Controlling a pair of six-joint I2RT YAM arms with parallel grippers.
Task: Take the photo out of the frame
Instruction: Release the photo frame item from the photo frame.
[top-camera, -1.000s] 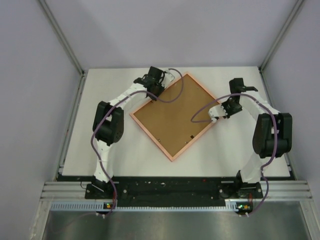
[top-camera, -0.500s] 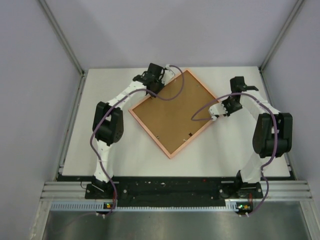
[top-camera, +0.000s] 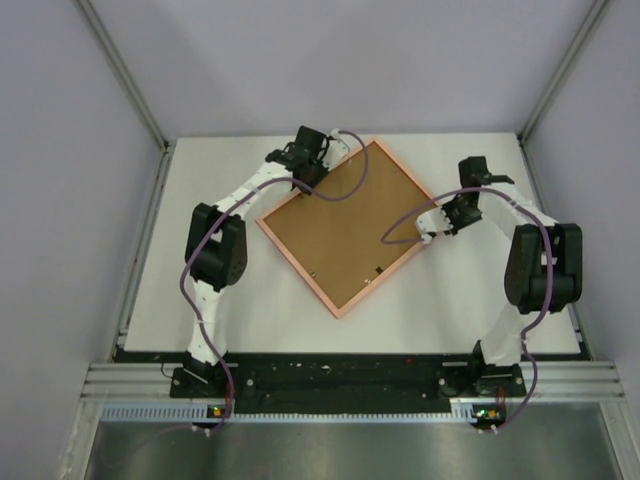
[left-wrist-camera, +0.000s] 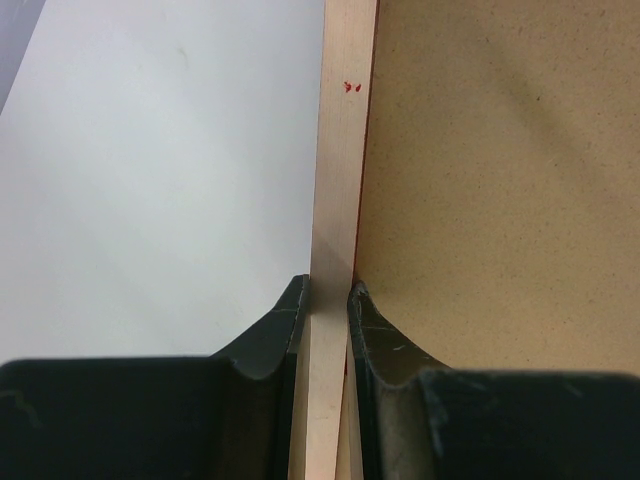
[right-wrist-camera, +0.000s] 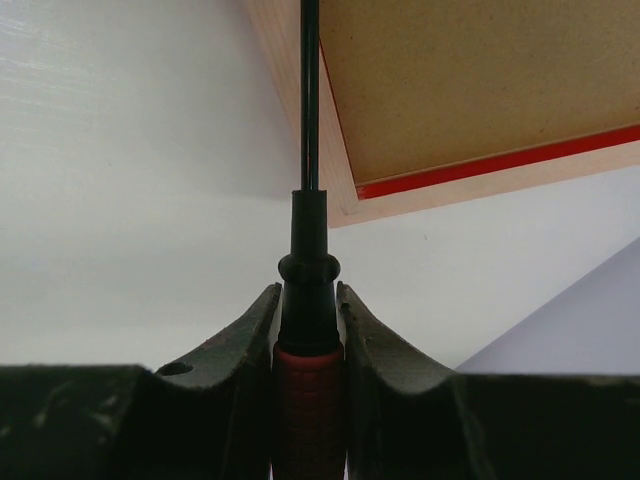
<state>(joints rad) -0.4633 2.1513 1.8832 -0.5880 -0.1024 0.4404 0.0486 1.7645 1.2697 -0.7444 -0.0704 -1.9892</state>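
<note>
Frame (top-camera: 345, 232) back-up, photo unseen, likely inside. Left gripper (left-wrist-camera: 327, 290) pinches frame's rim; right gripper (right-wrist-camera: 307, 290) clamps screwdriver (right-wrist-camera: 309, 230) beside frame's corner. Removal all ahead.

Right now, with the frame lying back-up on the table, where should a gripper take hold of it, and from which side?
Take the frame by its raised pale rim, coming down from above, one finger outside, one over the brown backing, as the left gripper does. It lies back-up, and only that narrow rim fits between jaws.
</note>
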